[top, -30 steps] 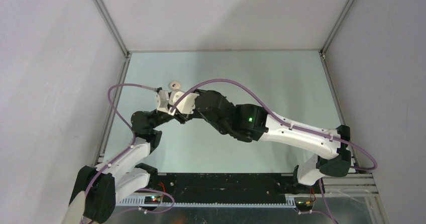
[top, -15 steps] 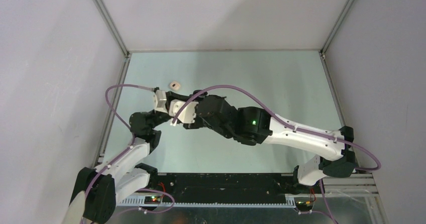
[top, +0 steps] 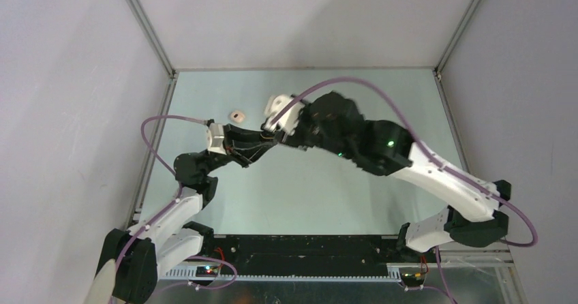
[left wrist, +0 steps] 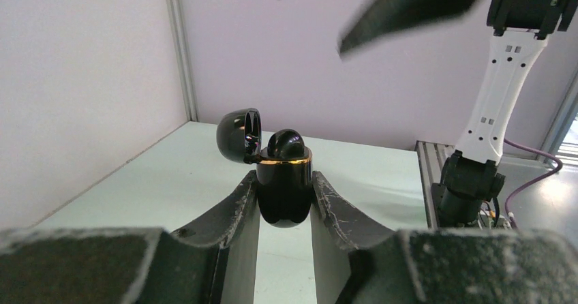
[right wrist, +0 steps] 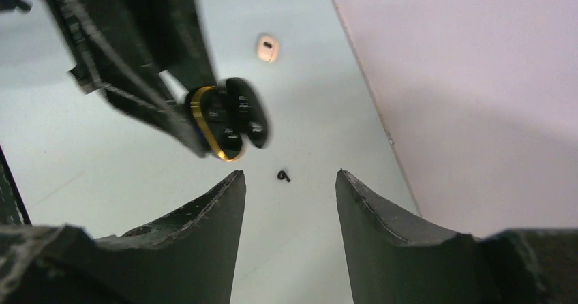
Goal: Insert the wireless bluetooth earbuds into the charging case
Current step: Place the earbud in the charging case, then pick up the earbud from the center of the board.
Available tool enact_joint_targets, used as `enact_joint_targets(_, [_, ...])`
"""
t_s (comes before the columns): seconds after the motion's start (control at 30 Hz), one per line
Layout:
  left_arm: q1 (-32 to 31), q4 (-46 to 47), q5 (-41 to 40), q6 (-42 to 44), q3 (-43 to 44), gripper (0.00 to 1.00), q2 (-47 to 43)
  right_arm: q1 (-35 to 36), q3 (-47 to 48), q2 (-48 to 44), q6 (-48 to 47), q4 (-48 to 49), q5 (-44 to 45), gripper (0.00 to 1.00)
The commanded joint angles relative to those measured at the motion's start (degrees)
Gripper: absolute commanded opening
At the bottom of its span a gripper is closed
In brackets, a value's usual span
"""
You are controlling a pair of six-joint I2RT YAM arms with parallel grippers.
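Reaching in from the near left corner, the left arm (top: 178,205) runs up the left side of the pale green tabletop (top: 402,106) and bends right at the wrist, so the left gripper (left wrist: 284,193) points toward the middle. Its jaws are clamped on the lower half of a glossy black pebble-shaped charging case with a gold rim (left wrist: 286,174). The case's hinged lid is swung open to one side, and its mouth is turned toward the right gripper. A rounded black dome stands up out of that mouth; whether it is an earbud I cannot tell.

The right arm (top: 443,181) stretches from the near right corner diagonally across toward the far left, with its elbow raised and its wrist over the held case. The right gripper (right wrist: 289,181) hangs near the case with its jaws spread wide and nothing between them. On the tabletop, seen through the gap between those fingers, lies one tiny black stemmed earbud (right wrist: 283,176), near the black case in that view but apart from it. A small cream-white pebble-shaped case (top: 236,115) sits alone on the table toward the far left, just beyond the two grippers.
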Motion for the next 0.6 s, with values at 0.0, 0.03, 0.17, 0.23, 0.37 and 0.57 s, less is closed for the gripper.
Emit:
enact_joint_targets(0.0, [0.44,2.4,2.02,-0.17,1.81,0.0,-1.21,-5.93,3.05,-4.76,6.98,0.86,-8.39,0.54])
enact_joint_targets(0.03, [0.44,2.4,2.28,-0.18,1.82,0.0,-1.27,-6.55,2.33,-4.96,8.47,1.47,-10.08,0.53])
enact_joint_targets(0.17, [0.43,2.18,2.85,-0.27,1.82,0.0,-1.42,-8.57,0.04,-4.59,10.97,3.27,-13.0,0.44])
enact_joint_targets(0.23, [0.37,1.99,3.36,-0.42,2.05,0.0,-1.67,-8.81,-0.64,-3.96,10.78,3.78,-12.69,0.43])
enact_joint_targets(0.37, [0.76,1.75,4.58,-0.64,2.74,0.0,-2.3,-12.28,-2.72,-2.72,9.66,6.17,-12.64,0.44])
enact_joint_targets(0.57, [2.26,-0.87,6.68,1.69,3.44,0.0,-3.11,-26.1,-4.55,2.01,7.11,6.0,-24.24,0.5])
